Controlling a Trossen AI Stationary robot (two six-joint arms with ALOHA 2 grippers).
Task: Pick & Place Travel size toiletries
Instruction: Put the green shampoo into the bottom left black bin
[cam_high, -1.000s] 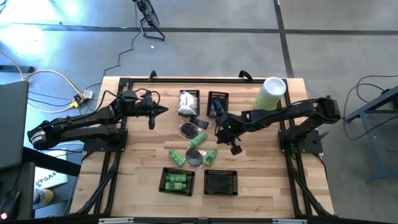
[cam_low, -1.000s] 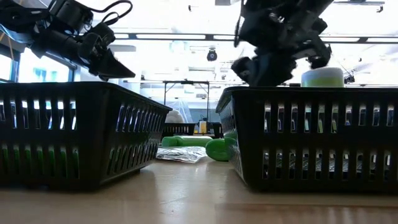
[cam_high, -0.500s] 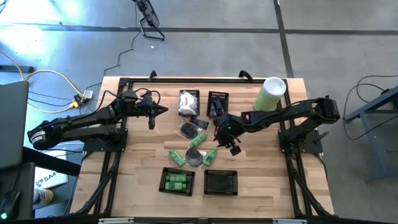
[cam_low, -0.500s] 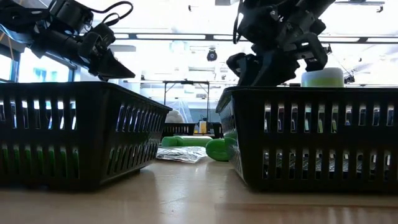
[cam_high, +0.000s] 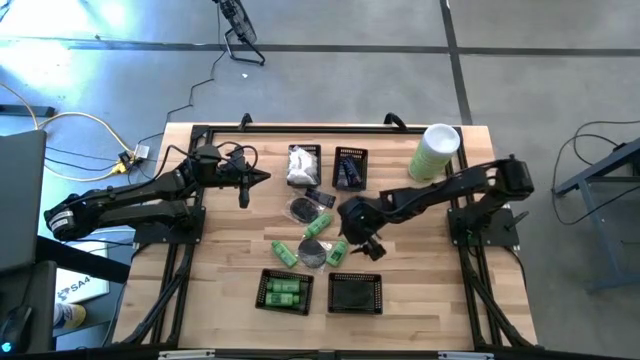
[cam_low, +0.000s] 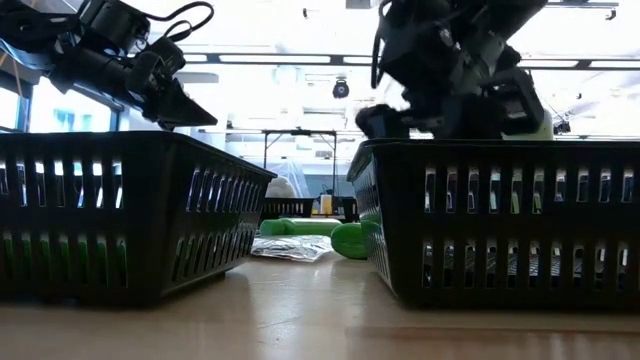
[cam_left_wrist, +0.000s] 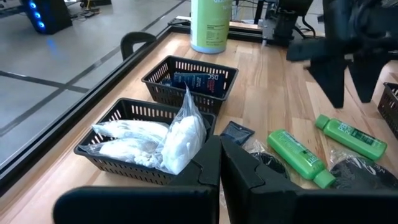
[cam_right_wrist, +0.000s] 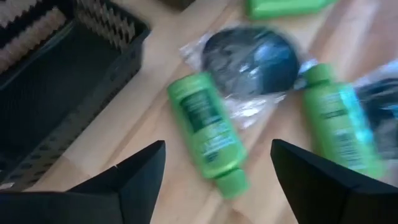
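Loose toiletries lie mid-table: three green bottles (cam_high: 283, 253) (cam_high: 318, 225) (cam_high: 337, 250), two dark discs in clear wrap (cam_high: 300, 208) (cam_high: 312, 256) and a dark piece (cam_high: 320, 197). My right gripper (cam_high: 356, 240) (cam_right_wrist: 217, 180) hangs open, slanting down just above the green bottle (cam_right_wrist: 205, 130) beside the near-right basket. Its fingers stand on either side of the bottle's cap end without touching it. My left gripper (cam_high: 262, 178) (cam_left_wrist: 219, 168) is shut and empty, held above the table left of the far baskets.
Two far baskets hold white packets (cam_high: 303, 163) and dark blue pieces (cam_high: 350, 166). At the near edge, one basket (cam_high: 283, 291) holds green bottles. A second basket (cam_high: 356, 294) stands beside it. A tall pale-green cylinder (cam_high: 435, 150) stands at the far right.
My right gripper has opened wide. It has sunk and gone toward the table's near-left, over the green bottle by the near-right basket. No toiletry has moved.
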